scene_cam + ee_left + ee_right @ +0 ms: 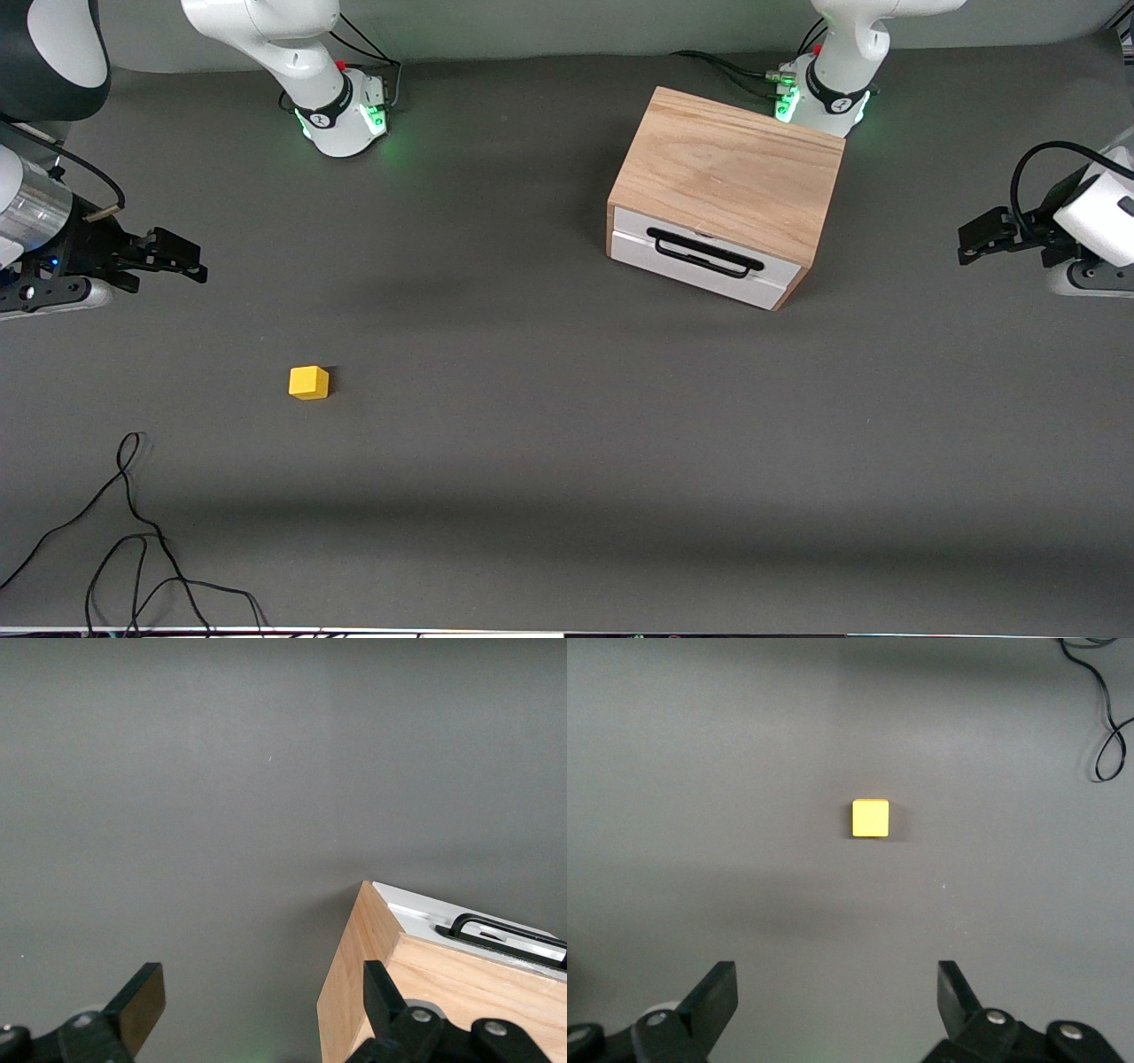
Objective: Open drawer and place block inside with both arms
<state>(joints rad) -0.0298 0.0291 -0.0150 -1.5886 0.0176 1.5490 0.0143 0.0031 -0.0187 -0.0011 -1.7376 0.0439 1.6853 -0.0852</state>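
Observation:
The light oak cabinet [731, 173] stands toward the left arm's end of the table. Its white-fronted drawer [700, 261] with a black wire handle [704, 253] is shut. The cabinet also shows in the left wrist view [416, 992]. The small yellow block [308, 383] lies on the grey table toward the right arm's end, nearer the front camera; it also shows in the right wrist view [870, 818]. My left gripper [967, 239] is open and empty, up in the air at the table's end. My right gripper [190, 261] is open and empty, up over the table's other end.
A loose black cable [133, 532] lies on the table near the front edge at the right arm's end; it also shows in the right wrist view [1107, 718]. Both arm bases [341, 111] [819, 97] stand along the back edge.

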